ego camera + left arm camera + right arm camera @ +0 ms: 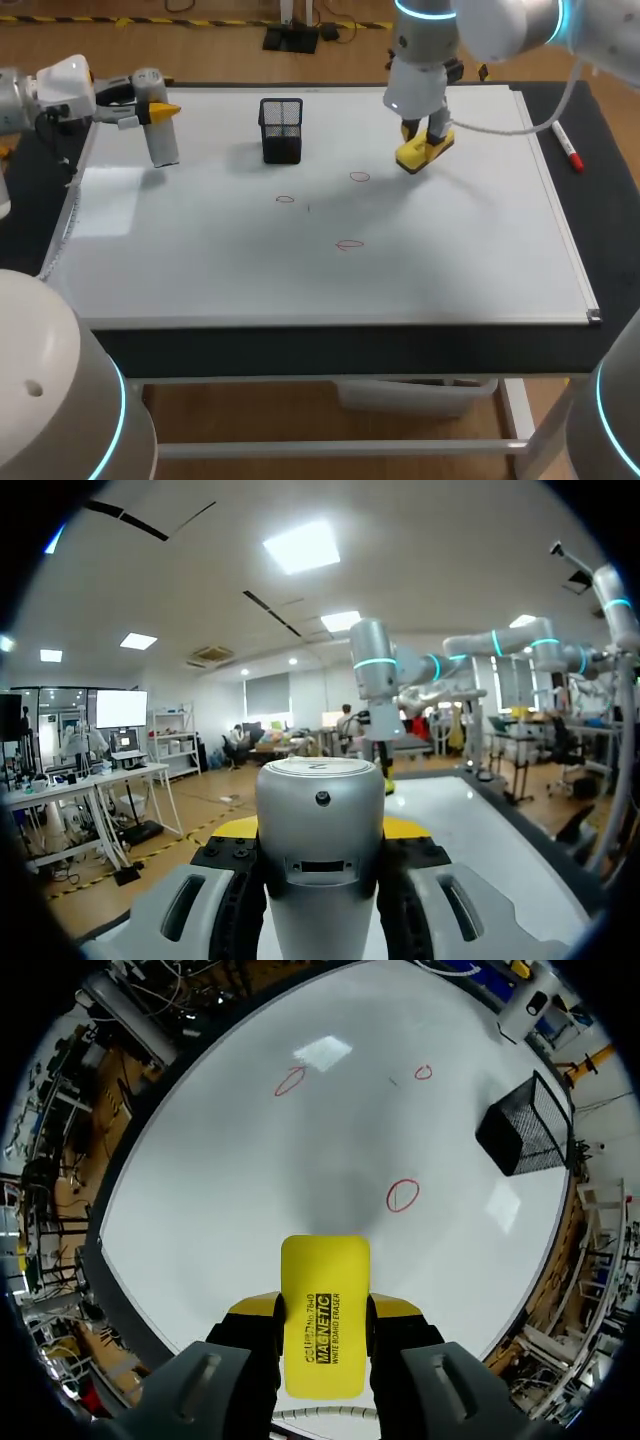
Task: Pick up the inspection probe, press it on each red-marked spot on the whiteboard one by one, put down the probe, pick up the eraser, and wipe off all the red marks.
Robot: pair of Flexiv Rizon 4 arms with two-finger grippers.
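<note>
The eraser (pixel 323 1270) is clamped flat in the right end effector (pixel 323 1312), hovering over the whiteboard (pixel 450 260) near the nearest red mark (pixel 401 1195). Lower it level, press evenly and sweep fully across each ring. The left end effector (pixel 320 828) grips the probe (pixel 320 790) over the whiteboard's left edge.

worktop (pixel 610 230): dark top with a black front edge, sitting on a white frame (pixel 520 420) with a crossbar underneath
floor (pixel 250 410): brownish, wood-look, with yellow-and-black striped tape (pixel 200 22) running past the far side
ceiling: pale, with a few bright rectangular panels (pixel 303 546)
light: pretty even, all from overhead
</note>
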